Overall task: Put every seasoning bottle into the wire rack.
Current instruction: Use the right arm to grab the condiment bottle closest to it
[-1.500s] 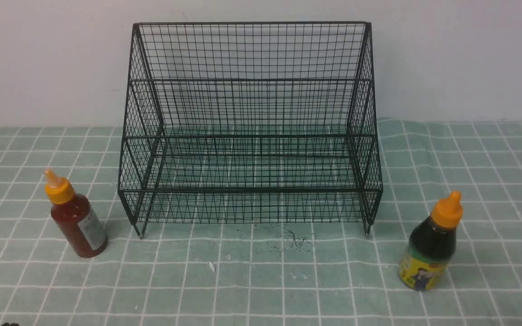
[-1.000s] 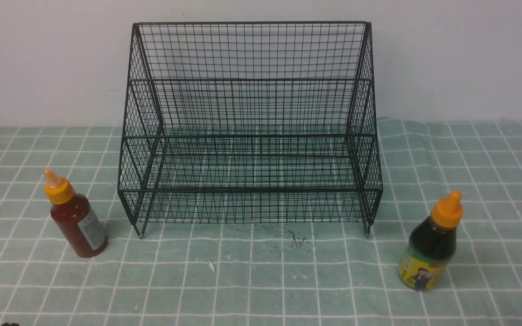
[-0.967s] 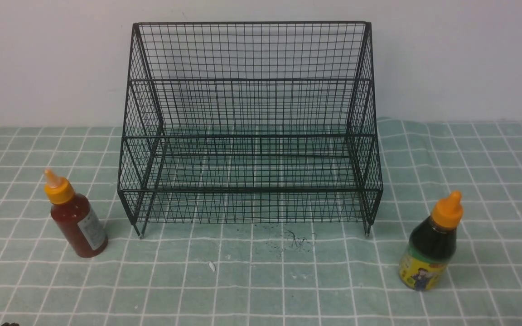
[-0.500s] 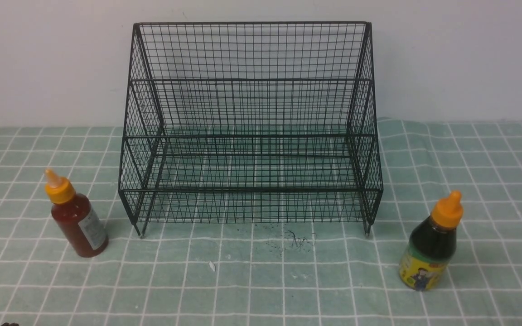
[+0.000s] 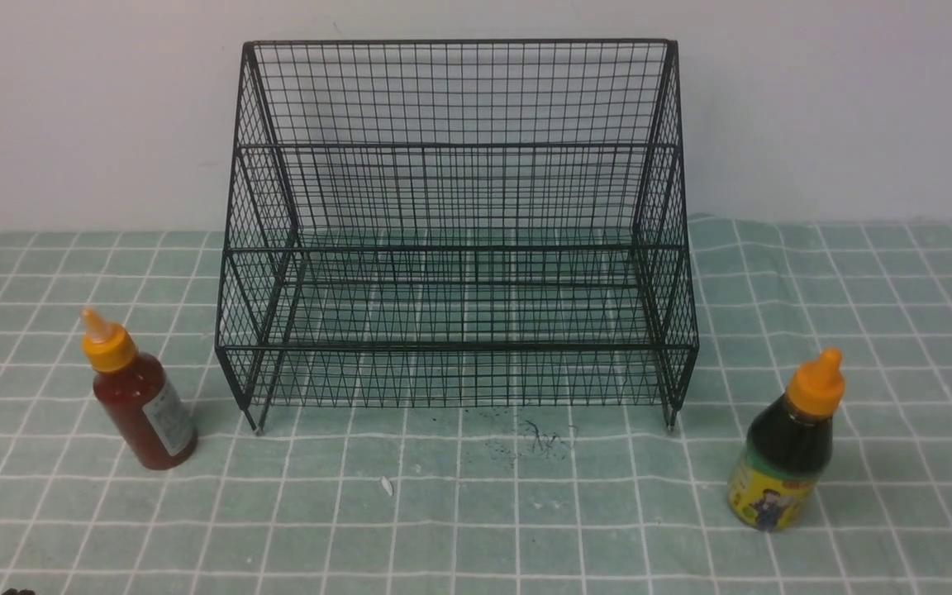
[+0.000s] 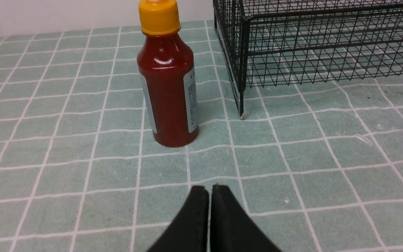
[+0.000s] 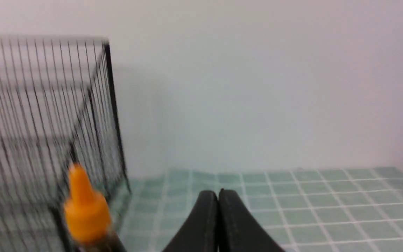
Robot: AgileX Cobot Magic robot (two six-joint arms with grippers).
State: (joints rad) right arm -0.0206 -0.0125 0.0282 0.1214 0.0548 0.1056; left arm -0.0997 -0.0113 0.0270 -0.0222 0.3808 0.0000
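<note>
Neither bottle is racked — red sauce (image 5: 145,409) and dark sauce (image 5: 782,454) stand outside the wire rack (image 5: 459,347), left hand (image 6: 209,189) and right hand (image 7: 219,193) clenched empty.

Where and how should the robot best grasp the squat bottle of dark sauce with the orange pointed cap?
Probably around the dark upper body of the squat bottle, below its tapering cap, which offers little to hold. It stands upright, so the right gripper could come from the near side, jaws open, one either side.

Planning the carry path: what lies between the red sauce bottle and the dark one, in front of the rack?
Only bare checkered tablecloth, with dark marks and a pale fleck, in the front view.
</note>
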